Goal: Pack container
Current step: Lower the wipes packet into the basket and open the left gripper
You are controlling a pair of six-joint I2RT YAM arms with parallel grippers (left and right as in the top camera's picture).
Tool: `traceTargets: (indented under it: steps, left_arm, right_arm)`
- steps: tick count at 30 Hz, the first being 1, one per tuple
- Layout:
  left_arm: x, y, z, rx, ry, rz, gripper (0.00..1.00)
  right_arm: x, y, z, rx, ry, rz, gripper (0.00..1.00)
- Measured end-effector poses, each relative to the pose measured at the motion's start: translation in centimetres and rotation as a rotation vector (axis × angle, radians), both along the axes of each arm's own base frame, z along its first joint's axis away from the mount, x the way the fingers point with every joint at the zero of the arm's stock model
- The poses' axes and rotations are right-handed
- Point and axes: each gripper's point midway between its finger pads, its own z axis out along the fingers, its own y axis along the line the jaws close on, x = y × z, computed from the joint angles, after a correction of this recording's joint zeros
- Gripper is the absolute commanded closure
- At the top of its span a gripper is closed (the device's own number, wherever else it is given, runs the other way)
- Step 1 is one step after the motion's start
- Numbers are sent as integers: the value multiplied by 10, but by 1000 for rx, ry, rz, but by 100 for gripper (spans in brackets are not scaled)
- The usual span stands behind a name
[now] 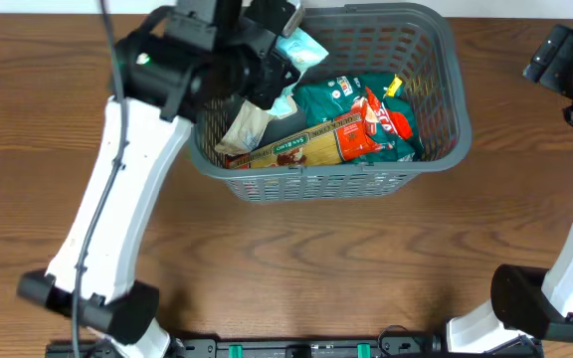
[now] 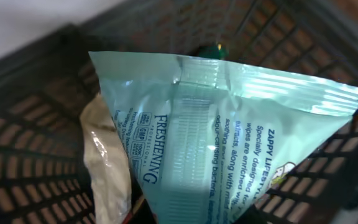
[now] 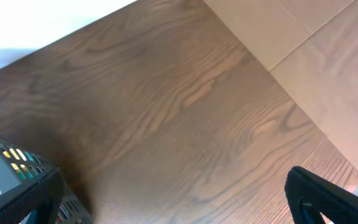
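The container (image 1: pixel 436 40) is a dark grey lattice basket at the back middle of the table. My left gripper (image 1: pixel 279 50) hangs over its left end, shut on a pale teal wipes packet (image 1: pixel 304 50). In the left wrist view that wipes packet (image 2: pixel 229 130) fills the frame above the container's lattice wall (image 2: pixel 36 155), and my fingers are hidden behind it. A beige pouch (image 2: pixel 104 162) lies just under it. My right gripper (image 1: pixel 565 75) stands open at the far right, apart from the container, holding nothing. One of its fingers (image 3: pixel 328 199) shows over bare wood.
In the container lie a green packet (image 1: pixel 331 104), a red packet (image 1: pixel 381 119), a long orange pasta packet (image 1: pixel 301 149) and the beige pouch (image 1: pixel 247 127). The container's corner (image 3: pixel 23 199) shows at the lower left of the right wrist view. The table edge (image 3: pixel 253 56) runs at the upper right.
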Motion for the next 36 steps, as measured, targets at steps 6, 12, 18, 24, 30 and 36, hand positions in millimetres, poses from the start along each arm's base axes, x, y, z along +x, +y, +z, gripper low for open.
traceTargets:
  steps: [6,12,18,24,30,36]
  left_arm:
    - [11,-5,2,-13,-34,-2,1]
    - [12,-5,4,-17,-43,-2,2]
    - [13,-6,5,-19,-48,-2,1]
    - [13,-6,5,-19,-48,-2,1]
    - [13,-6,5,-19,-48,-2,1]
    - [13,-6,5,-19,-48,-2,1]
  right_arm:
    - [0,0,0,0,0,0,1]
    - [0,0,0,0,0,0,1]
    - [0,0,0,0,0,0,1]
    - [0,0,0,0,0,0,1]
    - [0,0,0,0,0,0,1]
    - [0,0,0,0,0,0,1]
